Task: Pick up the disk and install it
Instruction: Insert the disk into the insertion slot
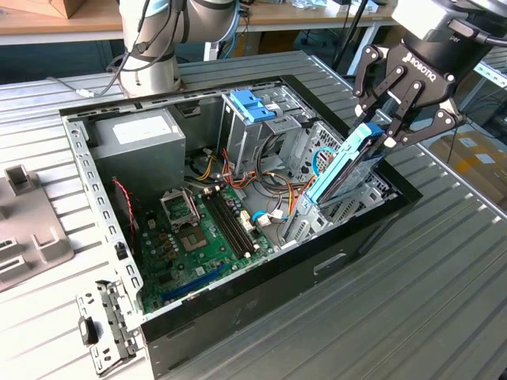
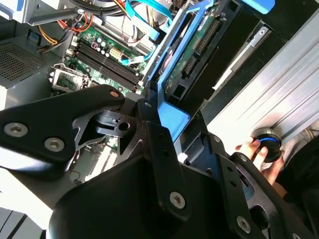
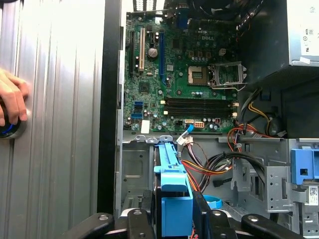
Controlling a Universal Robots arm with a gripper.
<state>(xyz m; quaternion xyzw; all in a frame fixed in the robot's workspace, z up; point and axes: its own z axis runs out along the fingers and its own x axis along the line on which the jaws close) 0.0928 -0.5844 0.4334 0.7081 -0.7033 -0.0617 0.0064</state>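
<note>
Right up close in both wrist views are the black arms of the claw [image 3: 175, 216]. It is open around the blue top end of the disk [image 3: 172, 196], one finger on each side. In the exterior view the disk leans at a slant. Its low end is down in the metal cage [image 1: 337, 210] at one corner of the case [image 1: 238, 309]. Its top end sticks up over the rim, where the claw's fingers stand around it. A blue rail runs along the side of the disk, and the second wrist view shows a green board on its flat face. The case lies open on a ribbed metal table [image 1: 444, 301]. Inside it a big green board [image 1: 198, 237] lies flat on the bottom. A grey box [image 1: 142, 134] with a white label sits in the far corner, towards the exterior view's left. A small blue bracket [image 1: 252, 104] sits on another metal cage at the back. Red, orange and black wires [image 3: 204, 167] curl between the cages and the green board. Outside the case, a hand [image 2: 259, 154] rests on a round black knob [image 2: 267, 141] with a blue ring, on the table. A loose metal plate [image 1: 103, 324] lies on the table just beside the near corner of the case, at the exterior view's left.
</note>
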